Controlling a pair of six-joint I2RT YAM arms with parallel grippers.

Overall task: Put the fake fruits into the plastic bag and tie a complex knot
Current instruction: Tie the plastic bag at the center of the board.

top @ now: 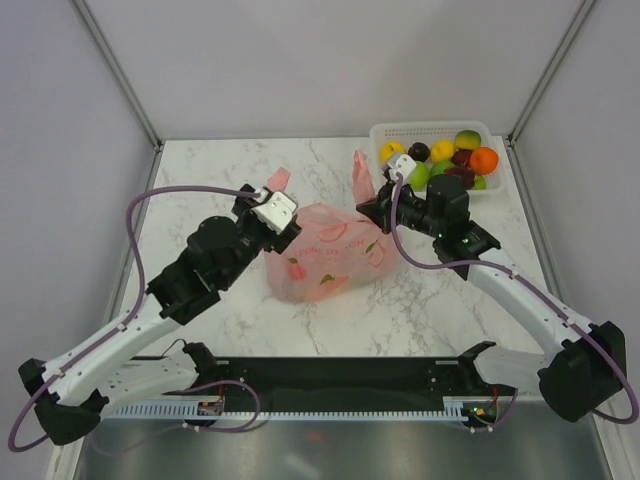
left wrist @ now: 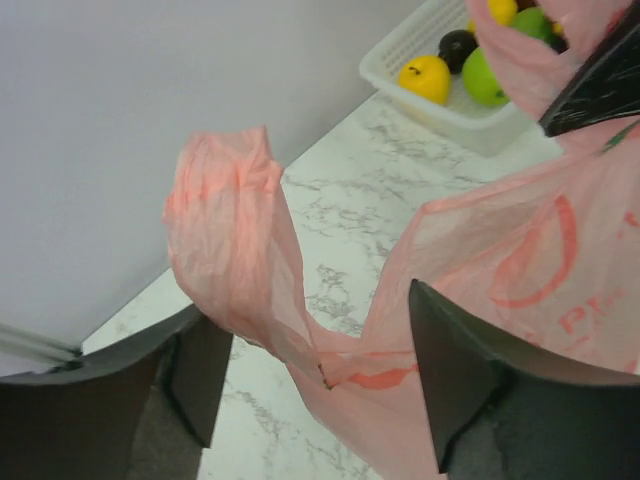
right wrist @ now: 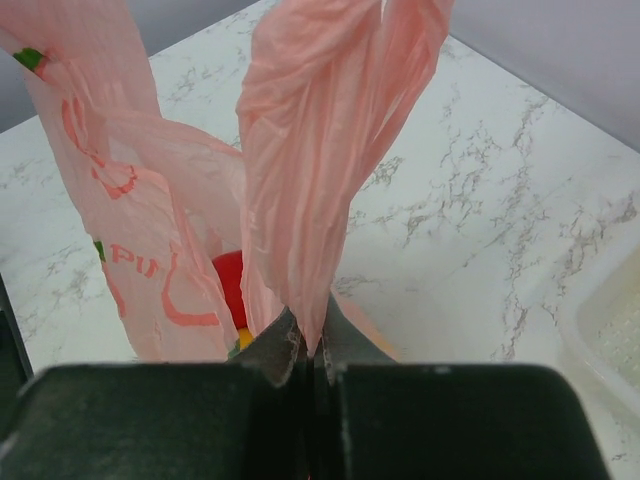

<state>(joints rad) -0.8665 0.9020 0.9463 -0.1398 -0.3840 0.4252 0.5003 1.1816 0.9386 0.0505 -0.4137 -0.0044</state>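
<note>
The pink plastic bag (top: 325, 255) lies in the middle of the table with its two handles standing up. My right gripper (right wrist: 312, 350) is shut on the right handle (right wrist: 330, 150) and holds it upright at the bag's right side (top: 375, 210). A red fruit (right wrist: 228, 280) shows inside the bag's mouth. My left gripper (left wrist: 320, 375) is open at the bag's left side (top: 275, 210). The left handle (left wrist: 230, 230) rises between its spread fingers (left wrist: 195, 370), which do not pinch it. Several more fruits (top: 452, 158) lie in the basket. No knot shows.
The white lattice basket (top: 385, 131) stands at the back right corner, close behind my right gripper. It also shows in the left wrist view (left wrist: 390, 85). Grey walls close in the table's back and sides.
</note>
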